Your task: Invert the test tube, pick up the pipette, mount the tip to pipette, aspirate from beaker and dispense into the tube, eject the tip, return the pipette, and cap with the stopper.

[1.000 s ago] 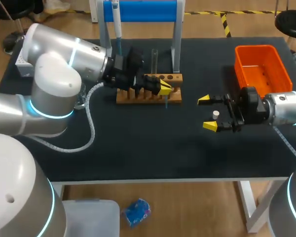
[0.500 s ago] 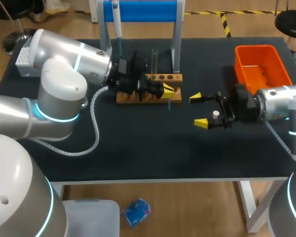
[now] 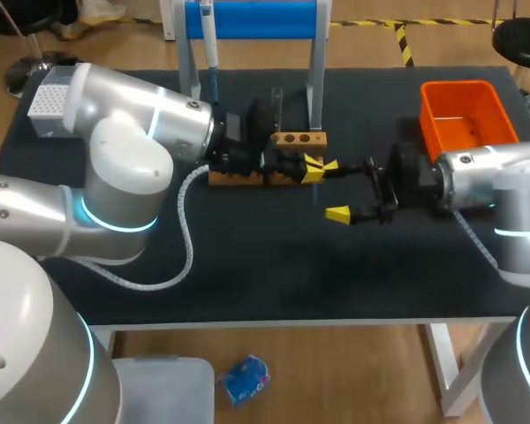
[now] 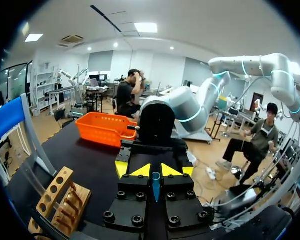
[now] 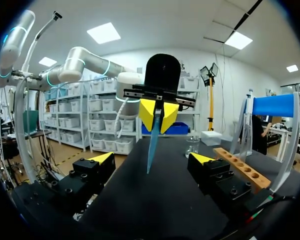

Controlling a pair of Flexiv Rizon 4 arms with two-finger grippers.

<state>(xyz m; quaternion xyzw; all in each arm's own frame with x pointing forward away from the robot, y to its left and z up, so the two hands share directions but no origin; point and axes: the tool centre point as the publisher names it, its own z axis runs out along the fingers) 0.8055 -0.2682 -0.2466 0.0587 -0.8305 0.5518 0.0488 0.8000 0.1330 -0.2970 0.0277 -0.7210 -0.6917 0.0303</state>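
Your blue pipette tip point(image 5: 153, 137) hung point-down from the left gripper point(image 3: 312, 164) – jaws narrow, pinching it – just in front of the wooden rack point(image 3: 291, 139). Right gripper point(image 3: 335, 189) faced it w/ jaws wide, holding nothing – orange bin point(image 3: 470, 124) behind.

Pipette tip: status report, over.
Left gripper shut on blue pipette tip, narrow end down. Right gripper jaws open, facing it, not touching. Nothing between them.

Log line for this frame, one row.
left gripper: shut on blue pipette tip | right gripper: open, facing tip, no contact | pipette: hanging on blue stand
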